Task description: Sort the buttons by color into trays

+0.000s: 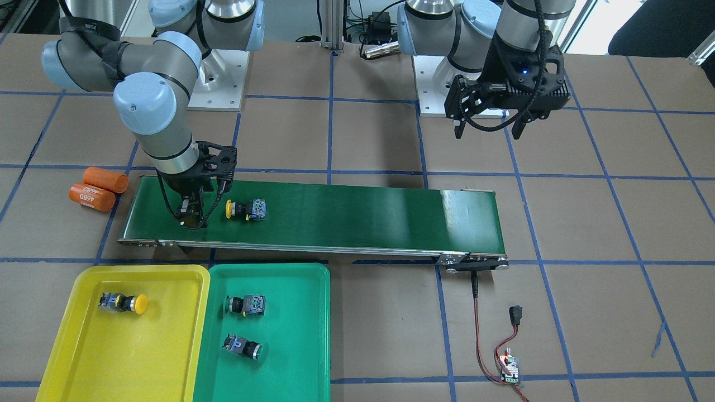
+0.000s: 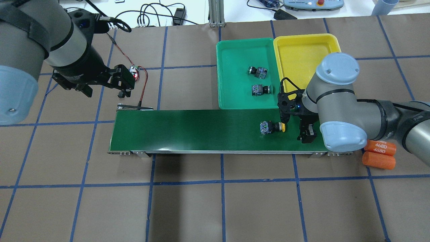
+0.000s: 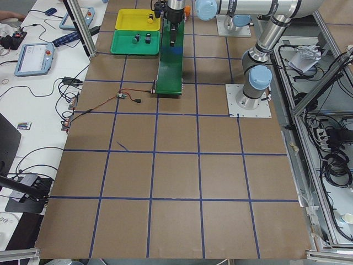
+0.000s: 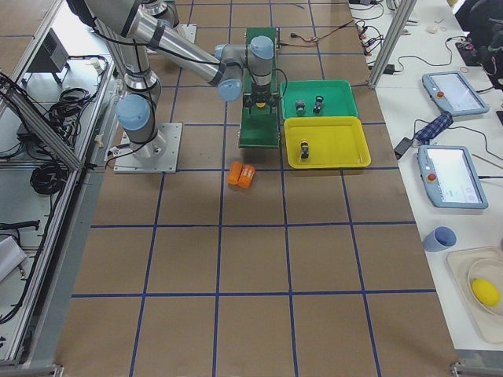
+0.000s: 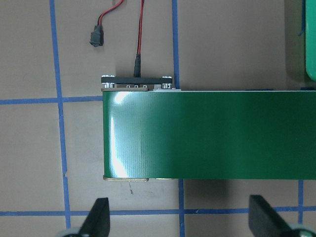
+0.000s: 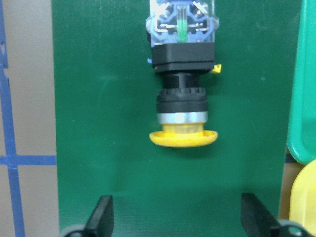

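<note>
A yellow-capped button lies on its side on the conveyor belt. It also shows in the overhead view and fills the right wrist view, cap toward the gripper fingers. My right gripper is open and empty, low over the belt just short of that cap, also seen from its wrist. The yellow tray holds one yellow button. The green tray holds two green buttons. My left gripper is open and empty, high above the belt's other end.
Two orange cylinders lie on the table by the belt's end near my right arm. A small controller board with red and black wires runs to the belt's other end. The trays sit side by side, touching, along the belt's far side.
</note>
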Controlling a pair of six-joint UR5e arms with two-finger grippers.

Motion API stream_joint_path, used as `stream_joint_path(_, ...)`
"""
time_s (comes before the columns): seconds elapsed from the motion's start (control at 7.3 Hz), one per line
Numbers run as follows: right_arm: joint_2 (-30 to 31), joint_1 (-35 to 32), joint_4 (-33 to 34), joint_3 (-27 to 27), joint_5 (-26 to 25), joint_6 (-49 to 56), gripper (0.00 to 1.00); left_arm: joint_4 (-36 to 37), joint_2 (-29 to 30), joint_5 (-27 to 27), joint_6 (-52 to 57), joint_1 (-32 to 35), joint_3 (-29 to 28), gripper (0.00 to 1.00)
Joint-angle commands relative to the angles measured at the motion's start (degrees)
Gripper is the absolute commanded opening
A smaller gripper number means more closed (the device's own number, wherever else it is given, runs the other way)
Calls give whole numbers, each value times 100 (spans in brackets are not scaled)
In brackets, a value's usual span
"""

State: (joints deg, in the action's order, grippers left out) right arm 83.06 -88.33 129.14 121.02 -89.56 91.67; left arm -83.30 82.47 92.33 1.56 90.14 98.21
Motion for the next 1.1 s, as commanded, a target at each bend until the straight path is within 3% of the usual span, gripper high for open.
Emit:
stream_joint_path(0.0,0,0,-3,1,9,0,91,-2,-257,-22,-76,21,198,100)
stream_joint_path(0.96,0,0,6,1,9,-9,91,164,-434,-321,-568,74,410,100)
